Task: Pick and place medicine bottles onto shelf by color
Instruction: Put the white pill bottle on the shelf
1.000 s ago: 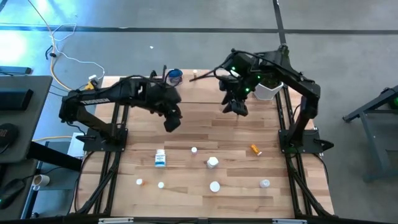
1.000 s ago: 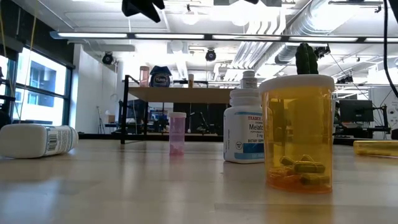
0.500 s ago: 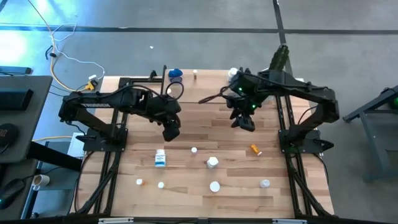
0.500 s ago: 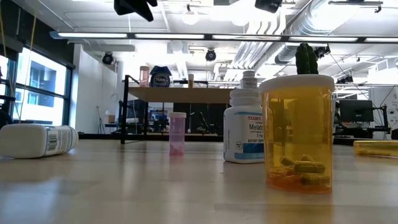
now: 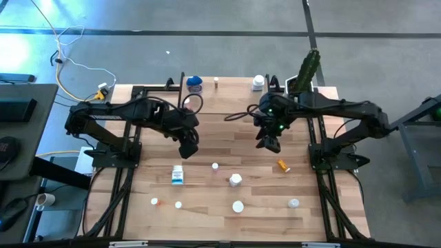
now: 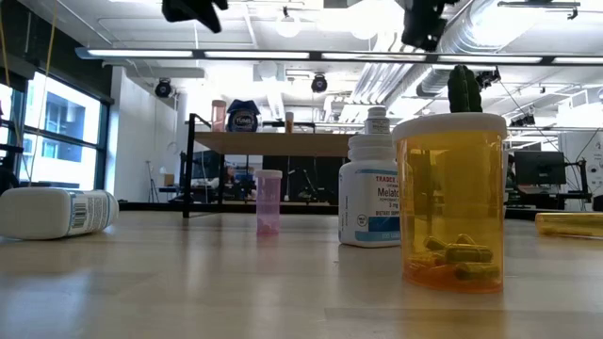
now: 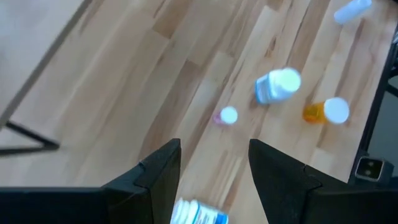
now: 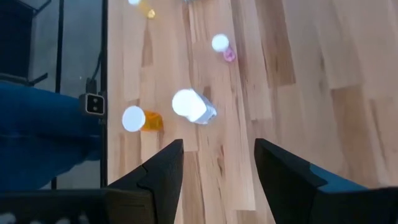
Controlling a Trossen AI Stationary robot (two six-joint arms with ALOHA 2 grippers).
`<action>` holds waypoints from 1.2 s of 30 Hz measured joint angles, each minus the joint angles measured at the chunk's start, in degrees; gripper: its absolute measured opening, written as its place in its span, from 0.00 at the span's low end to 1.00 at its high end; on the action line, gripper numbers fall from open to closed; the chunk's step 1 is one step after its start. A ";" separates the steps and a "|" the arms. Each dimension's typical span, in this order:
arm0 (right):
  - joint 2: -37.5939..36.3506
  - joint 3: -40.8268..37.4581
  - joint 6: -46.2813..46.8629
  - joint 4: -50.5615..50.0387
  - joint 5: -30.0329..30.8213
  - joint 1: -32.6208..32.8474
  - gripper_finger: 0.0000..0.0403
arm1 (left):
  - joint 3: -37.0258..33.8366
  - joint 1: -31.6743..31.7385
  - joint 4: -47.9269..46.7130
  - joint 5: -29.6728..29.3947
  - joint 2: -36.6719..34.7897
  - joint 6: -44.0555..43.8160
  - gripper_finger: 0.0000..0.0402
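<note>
A potted cactus (image 5: 308, 69) stands at the table's (image 5: 227, 145) far right corner.

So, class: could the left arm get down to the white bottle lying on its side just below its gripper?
Probably yes. The left gripper hangs open and empty above the table, and the white bottle lies in bare wood with nothing between them; its nearest neighbours stand well apart.

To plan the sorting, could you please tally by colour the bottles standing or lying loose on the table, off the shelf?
Orange bottles: 3
White bottles: 2
Pinkish vial: 1
Pale bottles of unclear colour: 2
Total: 8
</note>
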 joint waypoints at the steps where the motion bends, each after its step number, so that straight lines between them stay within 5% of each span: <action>1: 0.19 -0.92 0.01 0.54 -0.23 0.00 0.47 | 0.00 -0.30 -0.92 -0.02 0.00 -0.44 0.44; 11: 1.43 -7.26 4.74 10.42 -5.21 0.71 0.47 | 0.00 -4.04 -3.20 -0.70 0.00 -2.53 0.44; 21: 1.52 -7.49 -7.76 21.33 -4.09 9.45 0.57 | 0.00 -5.58 -3.47 -0.83 0.02 -2.97 0.44; 27: 2.55 -7.50 -18.14 23.45 2.61 15.14 0.61 | 0.00 -5.55 -4.01 -0.83 0.02 -2.94 0.44; 36: 7.55 -7.55 -23.41 26.31 5.14 16.79 0.61 | 0.04 -5.55 -4.09 -1.23 0.04 -2.91 0.44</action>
